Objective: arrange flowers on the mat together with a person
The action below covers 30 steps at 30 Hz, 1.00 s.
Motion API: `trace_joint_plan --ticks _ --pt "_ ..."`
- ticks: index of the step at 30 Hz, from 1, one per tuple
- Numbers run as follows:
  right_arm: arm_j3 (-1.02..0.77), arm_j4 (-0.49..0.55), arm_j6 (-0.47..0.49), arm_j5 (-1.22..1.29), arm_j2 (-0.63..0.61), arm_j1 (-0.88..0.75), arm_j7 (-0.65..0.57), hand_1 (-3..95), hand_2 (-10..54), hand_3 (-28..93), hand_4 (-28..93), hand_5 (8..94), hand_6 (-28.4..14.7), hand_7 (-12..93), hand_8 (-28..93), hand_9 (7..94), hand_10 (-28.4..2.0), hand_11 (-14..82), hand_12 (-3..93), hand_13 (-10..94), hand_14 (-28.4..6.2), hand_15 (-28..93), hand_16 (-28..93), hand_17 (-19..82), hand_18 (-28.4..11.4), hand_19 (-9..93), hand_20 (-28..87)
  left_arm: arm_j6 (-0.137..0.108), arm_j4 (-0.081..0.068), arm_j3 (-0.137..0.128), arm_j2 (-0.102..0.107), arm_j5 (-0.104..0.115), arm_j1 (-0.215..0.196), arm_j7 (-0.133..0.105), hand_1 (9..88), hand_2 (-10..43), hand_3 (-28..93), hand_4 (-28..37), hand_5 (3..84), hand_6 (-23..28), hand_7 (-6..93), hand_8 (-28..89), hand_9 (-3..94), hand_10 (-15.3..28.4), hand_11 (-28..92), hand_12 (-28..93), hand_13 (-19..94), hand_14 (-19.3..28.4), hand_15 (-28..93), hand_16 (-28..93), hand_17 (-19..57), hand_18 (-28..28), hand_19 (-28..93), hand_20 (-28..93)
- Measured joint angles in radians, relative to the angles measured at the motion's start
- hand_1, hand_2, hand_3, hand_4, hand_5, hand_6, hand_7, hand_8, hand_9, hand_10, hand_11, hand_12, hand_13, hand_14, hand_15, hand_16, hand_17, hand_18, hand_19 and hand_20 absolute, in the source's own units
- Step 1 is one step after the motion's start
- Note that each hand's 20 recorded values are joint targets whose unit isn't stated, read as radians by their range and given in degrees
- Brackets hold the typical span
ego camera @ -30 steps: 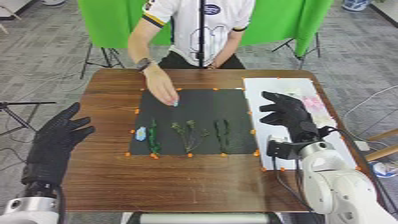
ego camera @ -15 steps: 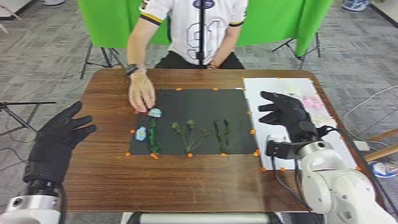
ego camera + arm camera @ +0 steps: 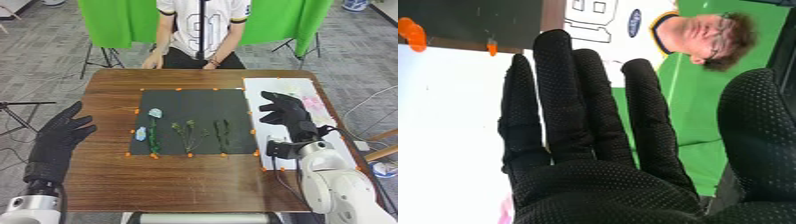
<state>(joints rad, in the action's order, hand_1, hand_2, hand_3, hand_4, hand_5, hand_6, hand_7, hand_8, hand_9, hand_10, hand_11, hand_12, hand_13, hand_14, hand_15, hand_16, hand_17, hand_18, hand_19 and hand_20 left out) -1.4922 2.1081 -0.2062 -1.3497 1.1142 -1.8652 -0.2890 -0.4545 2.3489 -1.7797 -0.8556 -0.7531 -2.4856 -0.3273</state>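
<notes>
Head view high, angled forward-down; right wrist view nearer, mat (image 3: pixel 200 106) shared.

The mat (image 3: pixel 191 105) lay in the middle of the counter (image 3: pixel 187 185), with the sheet (image 3: pixel 275 85) to its right. On the mat, from left to right, were a flower piece (image 3: pixel 140 133), the first stem (image 3: pixel 153 137), the second stem (image 3: pixel 189 135) and the third stem (image 3: pixel 223 136). Just behind the first stem lay a flower head (image 3: pixel 155 113). More flowers (image 3: pixel 315 106) lay on the sheet, towards its right side.
</notes>
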Motion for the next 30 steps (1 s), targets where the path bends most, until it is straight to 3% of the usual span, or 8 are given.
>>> trace_joint_plan --ticks 7,12,22,24,25,30 --pt "0.019 -0.004 -0.042 -0.171 -0.047 0.016 -0.041 25.4 1.9 71 -24 45.6 -0.9 15 -11 47.6 -18.7 19.4 15.5 49 -18.7 62 9 23 -24.4 70 16 0.0 0.0 0.0 0.0 0.0 0.0 0.001 22.9 4.1 80 -28.3 32.6 7.2 16.1 -11 30.3 18.8 34 10 22 25.4 63 -13 -8.6 22.5 54 16" --pt "0.039 -0.02 -0.106 -0.316 -0.103 0.051 -0.172 25.6 1.9 70 -23 45.0 -1.2 14 -11 46.0 -19.2 17.8 15.4 50 -18.7 64 9 25 -24.0 73 13 0.0 0.001 0.001 0.0 0.0 0.0 0.001 22.8 4.2 80 -28.3 32.7 7.3 16.1 -11 30.8 18.9 34 10 22 25.5 63 -13 -8.6 22.5 54 16" --pt "0.058 -0.082 -0.113 -0.7 -0.172 0.091 -0.363 26.4 1.2 70 -22 45.7 -1.4 13 -11 45.8 -20.4 15.6 15.0 54 -17.7 66 8 31 -22.9 80 5 -0.001 0.002 0.002 0.002 0.002 -0.005 -0.002 22.8 4.4 80 -28.3 32.7 7.3 16.0 -11 30.9 19.0 34 10 22 25.5 63 -13 -8.6 22.5 54 16" --pt "0.086 -0.105 -0.1 -0.771 -0.187 0.117 -0.439 27.2 0.5 70 -22 45.7 -1.5 13 -11 45.7 -20.9 15.0 14.9 55 -17.6 67 8 32 -22.9 82 4 -0.001 0.002 0.005 0.004 0.003 -0.005 -0.003 22.8 4.4 80 -28.3 32.7 7.3 16.1 -11 31.0 19.0 34 10 22 25.5 63 -13 -8.6 22.5 54 16" --pt "0.101 -0.116 -0.083 -0.803 -0.193 0.132 -0.48 27.8 0.3 70 -21 45.7 -1.6 12 -10 45.6 -21.3 14.4 14.9 56 -17.5 68 8 33 -22.7 85 -2 -0.001 0.002 0.006 0.005 0.003 -0.005 -0.003 22.8 4.4 80 -28.3 32.7 7.3 16.1 -11 31.0 19.0 34 10 22 25.5 63 -13 -8.6 22.5 54 16" --pt "0.14 -0.174 0.094 -0.913 -0.202 0.206 -0.616 29.2 -0.3 68 -20 45.5 -2.4 11 -10 44.9 -22.5 12.9 14.6 58 -16.9 68 8 39 -21.5 92 -17 -0.001 0.003 0.007 0.008 0.004 -0.006 -0.006 22.7 4.4 80 -28.3 32.7 7.2 16.1 -11 31.1 19.0 34 10 22 25.5 63 -13 -8.7 22.5 54 16"
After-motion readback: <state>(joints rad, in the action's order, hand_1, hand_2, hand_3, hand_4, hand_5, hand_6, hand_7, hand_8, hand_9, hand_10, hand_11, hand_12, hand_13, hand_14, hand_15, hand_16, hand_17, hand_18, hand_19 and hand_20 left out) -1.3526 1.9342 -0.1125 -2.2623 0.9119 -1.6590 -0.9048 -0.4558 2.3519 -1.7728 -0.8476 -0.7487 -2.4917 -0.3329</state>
